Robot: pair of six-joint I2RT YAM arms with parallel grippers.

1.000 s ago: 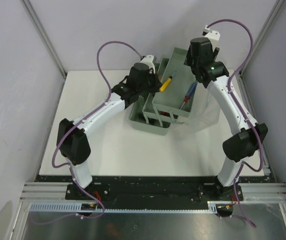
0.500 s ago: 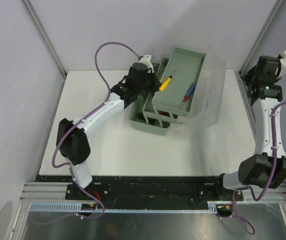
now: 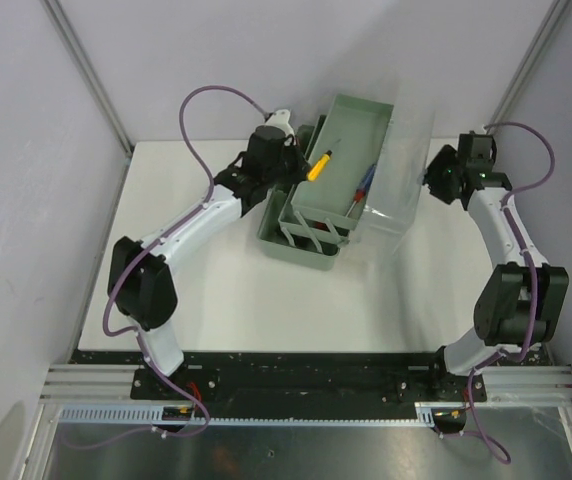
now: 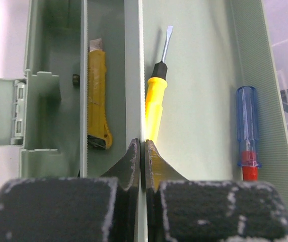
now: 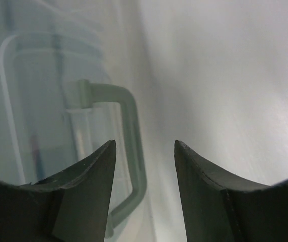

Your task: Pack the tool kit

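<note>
Toolbox (image 3: pixel 299 246) sits toward 12 o'clock on the white table (image 3: pixel 186 290), with its translucent lid (image 3: pixel 406 175) open on the 3 o'clock side. Left gripper (image 4: pixel 141 154) is pinched tight on the long wall of the inner tray (image 4: pixel 199 65), which sits askew over the box. In the tray, a yellow screwdriver (image 4: pixel 154 108) lies right against that wall, and a blue-and-red screwdriver (image 4: pixel 247 128) is off at its 3 o'clock. A yellow knife (image 4: pixel 96 96) lies down in the box, at 9 o'clock of the wall. Right gripper (image 5: pixel 144 151) has its fingers spread with nothing between them, just outside the lid at 3 o'clock. The moulded handle (image 5: pixel 130 126) stands on the outside of the plastic.
</note>
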